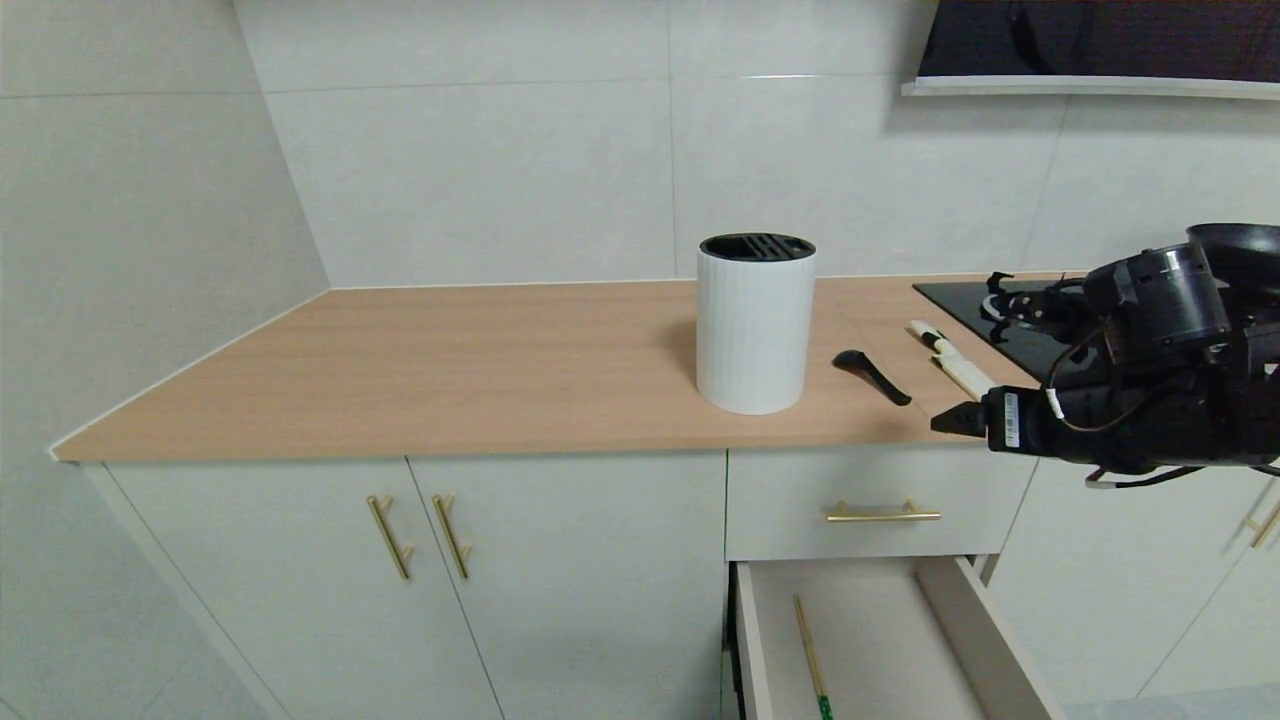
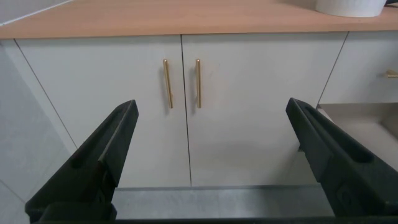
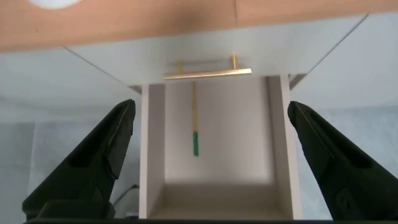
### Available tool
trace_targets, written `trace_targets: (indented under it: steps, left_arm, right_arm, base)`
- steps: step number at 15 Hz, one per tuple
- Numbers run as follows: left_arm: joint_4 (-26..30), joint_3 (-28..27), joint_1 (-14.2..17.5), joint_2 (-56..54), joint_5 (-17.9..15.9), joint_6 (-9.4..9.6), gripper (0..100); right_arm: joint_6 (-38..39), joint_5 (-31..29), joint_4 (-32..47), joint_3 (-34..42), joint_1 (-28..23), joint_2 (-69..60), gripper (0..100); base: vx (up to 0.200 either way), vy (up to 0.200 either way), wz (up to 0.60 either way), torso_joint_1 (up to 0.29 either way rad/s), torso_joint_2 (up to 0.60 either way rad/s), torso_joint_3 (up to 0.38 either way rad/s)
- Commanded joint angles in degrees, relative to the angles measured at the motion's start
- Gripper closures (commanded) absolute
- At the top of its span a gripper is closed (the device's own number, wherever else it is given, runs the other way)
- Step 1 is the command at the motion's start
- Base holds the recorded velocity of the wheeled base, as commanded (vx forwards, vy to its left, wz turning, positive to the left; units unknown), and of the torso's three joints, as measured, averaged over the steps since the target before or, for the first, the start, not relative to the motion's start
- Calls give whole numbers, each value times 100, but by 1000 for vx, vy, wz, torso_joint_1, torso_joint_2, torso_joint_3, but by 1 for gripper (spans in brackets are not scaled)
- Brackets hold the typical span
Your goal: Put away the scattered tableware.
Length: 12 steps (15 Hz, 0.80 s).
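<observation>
A black spoon [image 1: 872, 376] and a white-handled knife [image 1: 950, 360] lie on the wooden counter [image 1: 450, 370], to the right of a white ribbed utensil holder [image 1: 755, 325]. Below them a lower drawer [image 1: 880, 620] stands pulled out, with one chopstick [image 1: 808, 645] with a green end inside. My right gripper [image 1: 955, 420] hangs in front of the counter edge above that drawer. Its wrist view looks down at the drawer [image 3: 236, 143] and chopstick [image 3: 194, 121], and the right gripper [image 3: 205, 162] is open and empty. My left gripper [image 2: 211, 162] is open and empty, low before the cabinet doors.
A black cooktop [image 1: 990, 310] with a dark pan sits at the counter's right end. A shut upper drawer with a gold handle [image 1: 883, 515] is above the open one. Two cabinet doors with gold handles [image 2: 183, 84] are to the left. A tiled wall backs the counter.
</observation>
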Motion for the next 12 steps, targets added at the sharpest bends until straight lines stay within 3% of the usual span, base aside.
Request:
trace_targets:
  steps: [1, 3, 7, 9, 12]
  left_arm:
    - [0, 0, 2, 2, 2, -2, 0]
    - [0, 0, 2, 2, 2, -2, 0]
    - [0, 0, 2, 2, 2, -2, 0]
    - [0, 0, 2, 2, 2, -2, 0]
    - [0, 0, 2, 2, 2, -2, 0]
  right_arm:
    - [-62, -12, -671, -7, 3, 466, 0]
    - [-545, 137, -1374, -297, -146, 967, 0]
    - [-1336, 822, -1453, -1800, -454, 2180, 0]
    - [-1679, 998, -1488, -2134, -630, 2470, 0]
    - [-2004, 1798, -1488, -2134, -981, 2628, 0]
  base:
    - [0, 0, 0, 0, 0, 0]
    - [0, 0, 0, 0, 0, 0]
    - [0, 0, 0, 0, 0, 0]
    - [0, 0, 0, 0, 0, 0]
    - [0, 0, 0, 0, 0, 0]
